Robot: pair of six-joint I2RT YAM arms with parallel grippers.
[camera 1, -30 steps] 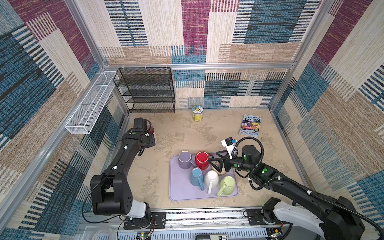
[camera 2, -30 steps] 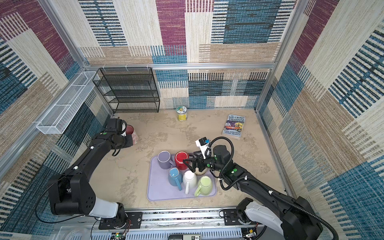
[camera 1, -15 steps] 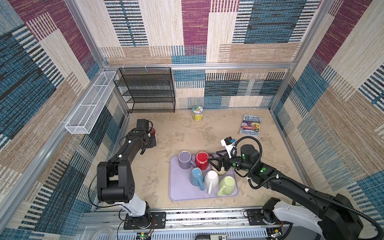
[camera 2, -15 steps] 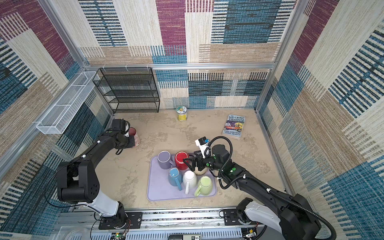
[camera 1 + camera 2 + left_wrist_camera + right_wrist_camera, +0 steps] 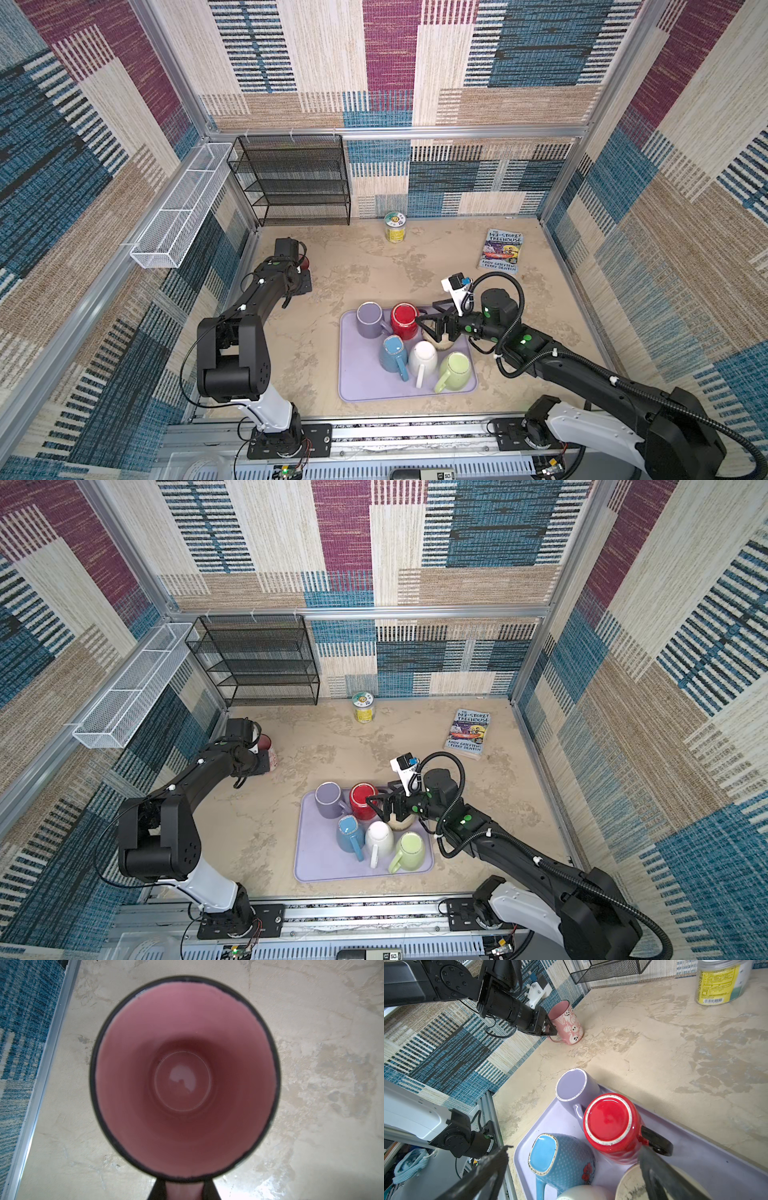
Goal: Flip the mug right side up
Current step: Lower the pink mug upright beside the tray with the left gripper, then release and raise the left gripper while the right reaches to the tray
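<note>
Left arm (image 5: 266, 291) reaches to 10 o'clock, jaws clenched on the pink mug's (image 5: 566, 1022) handle. The mug stands upright on the bench (image 5: 374, 266), near the wall (image 5: 232, 249). Right arm (image 5: 540, 353) is over the tray (image 5: 361, 386) at 6 o'clock, jaws released wide beside the red mug (image 5: 404, 322).

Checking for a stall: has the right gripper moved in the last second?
No. The right gripper hovers open next to the red mug, same as before.

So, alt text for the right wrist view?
An upright pink ghost mug stands by the wall, its handle pinched in the left fingers. Nearer, a purple mug, a red mug and a blue mug sit upside down on a tray, between the open right fingers.
</note>
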